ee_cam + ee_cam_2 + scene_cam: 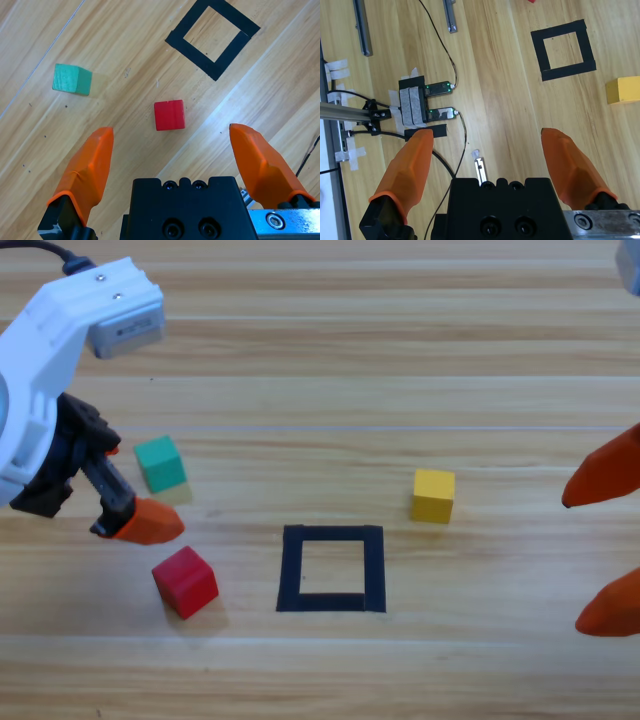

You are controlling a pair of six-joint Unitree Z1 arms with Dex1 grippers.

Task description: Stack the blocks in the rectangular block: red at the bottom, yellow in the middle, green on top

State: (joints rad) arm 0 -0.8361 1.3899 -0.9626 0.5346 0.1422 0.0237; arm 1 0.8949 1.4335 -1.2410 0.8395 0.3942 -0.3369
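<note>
The red cube (185, 581) lies left of the black tape rectangle (332, 534), the teal-green cube (160, 462) farther up on the left, and the yellow cube (433, 495) just above the rectangle's right corner. My left gripper (171, 134) hovers open above the table, with the red cube (169, 115) just ahead between its jaws and the green cube (72, 79) off to the side. One of its fingers (150, 523) shows between the green and red cubes. At the right edge my right gripper (608, 540) waits open and holds nothing.
The right wrist view shows the tape rectangle (567, 72), the yellow cube (622, 90) and, beyond the work area, cables and taped black devices (427, 105) with metal rails (362, 27). In the left wrist view the rectangle (192, 59) lies beyond the red cube.
</note>
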